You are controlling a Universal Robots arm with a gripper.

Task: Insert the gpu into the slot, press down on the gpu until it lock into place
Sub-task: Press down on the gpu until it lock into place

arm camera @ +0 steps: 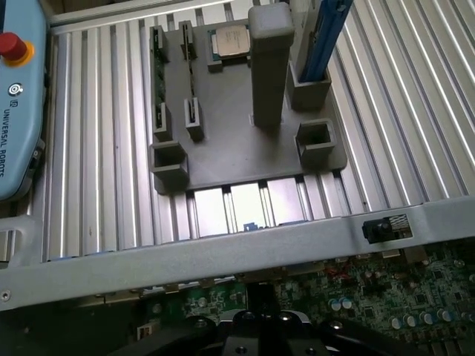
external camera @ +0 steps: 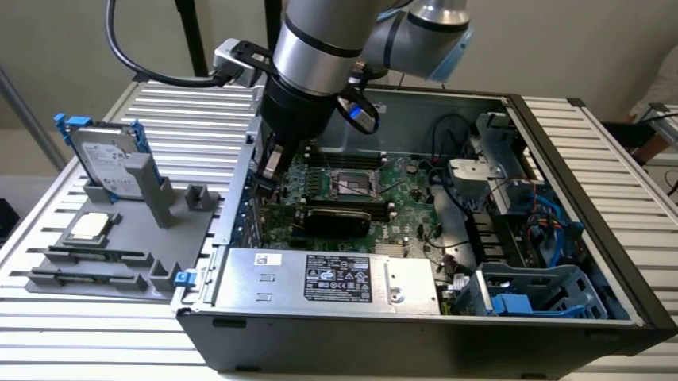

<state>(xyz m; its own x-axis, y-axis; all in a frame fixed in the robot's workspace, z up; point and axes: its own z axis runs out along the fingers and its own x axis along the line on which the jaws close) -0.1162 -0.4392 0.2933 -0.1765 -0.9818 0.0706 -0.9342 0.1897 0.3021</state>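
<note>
Currently gripper (arm camera: 260, 326) closed, low over motherboard (external camera: 360, 198) by case's rear wall; gpu (external camera: 337, 218) seated on board.

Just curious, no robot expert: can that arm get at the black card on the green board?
Probably yes: the case is open on top, the arm reaches down inside, and nothing covers the gpu close by.

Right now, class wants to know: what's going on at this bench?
A robot arm is reaching down into an open computer case, near the edge of the green motherboard at the exterior view's left. Its tool is shut, just above the board. Beside the case, a grey holder carries spare parts: a hard drive and a processor chip.
</note>
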